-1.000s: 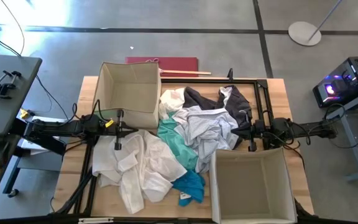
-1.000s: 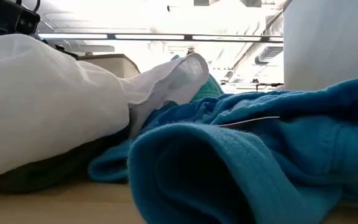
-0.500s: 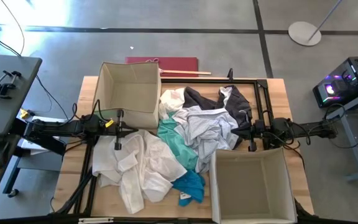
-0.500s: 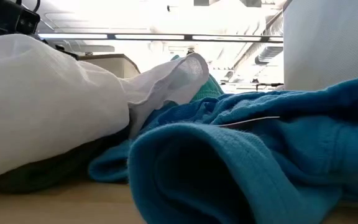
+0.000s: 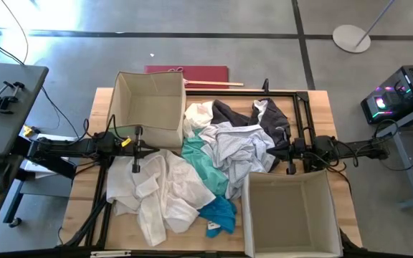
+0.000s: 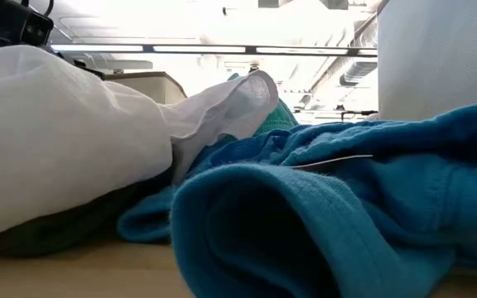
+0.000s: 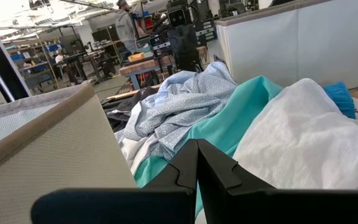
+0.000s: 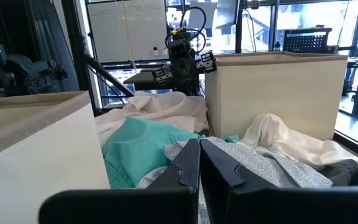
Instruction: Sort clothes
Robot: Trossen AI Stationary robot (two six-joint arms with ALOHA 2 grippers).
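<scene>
The clothes lie in a loose pile on the middle of the table. It holds a white garment [image 5: 156, 192], a teal one [image 5: 203, 168], a pale grey-blue one [image 5: 239, 147], a dark grey one [image 5: 239, 113] and a bright blue one [image 5: 219, 213]. In the low view the bright blue garment [image 6: 346, 215] is nearest, with the white one [image 6: 56, 141] over a dark one [image 6: 48, 232]. My left gripper [image 5: 136, 159] is shut and empty at the pile's left edge, as its wrist view [image 7: 197, 163] shows. My right gripper [image 5: 290, 161] is shut and empty at the pile's right edge, as its wrist view [image 8: 199, 163] shows.
A beige fabric box [image 5: 149, 80] stands open at the far left of the table. A second beige box [image 5: 289, 247] stands at the near right. A black frame [image 5: 303, 107] runs around the work area. People and benches show in the room beyond.
</scene>
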